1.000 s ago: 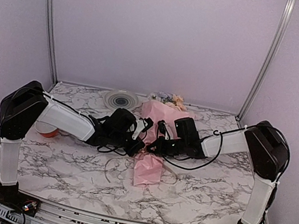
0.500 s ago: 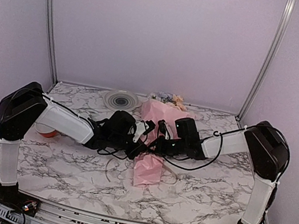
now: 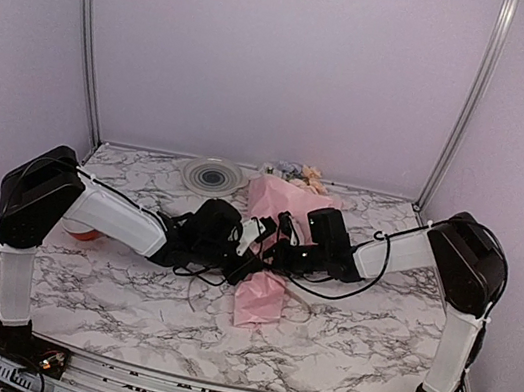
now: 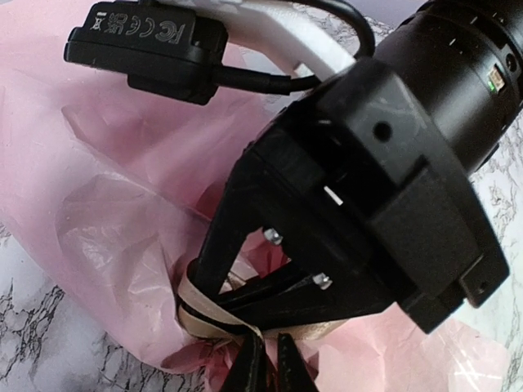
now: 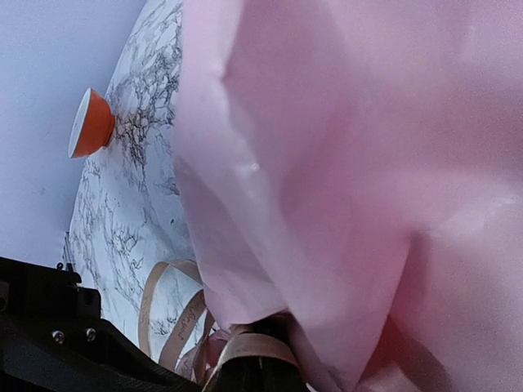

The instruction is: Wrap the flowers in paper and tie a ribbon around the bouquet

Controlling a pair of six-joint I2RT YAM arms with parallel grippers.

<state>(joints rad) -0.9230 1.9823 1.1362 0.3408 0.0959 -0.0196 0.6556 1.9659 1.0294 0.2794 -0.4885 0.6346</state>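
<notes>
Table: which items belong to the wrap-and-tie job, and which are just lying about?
In the job: bouquet; ribbon banded around it.
Lying about: orange bowl; round ringed dish at the back.

One each — bouquet (image 3: 260, 295), ribbon (image 5: 150, 304), plate (image 3: 212, 175), bowl (image 5: 90, 122)

Pink paper (image 5: 351, 163) fills most of frame. Tan ribbon (image 5: 245, 343) loops at btm, under paper's fold, partly on marble table (image 5: 131, 212). Orange bowl (image 5: 90, 122) at table edge, well apart from ribbon.
</notes>
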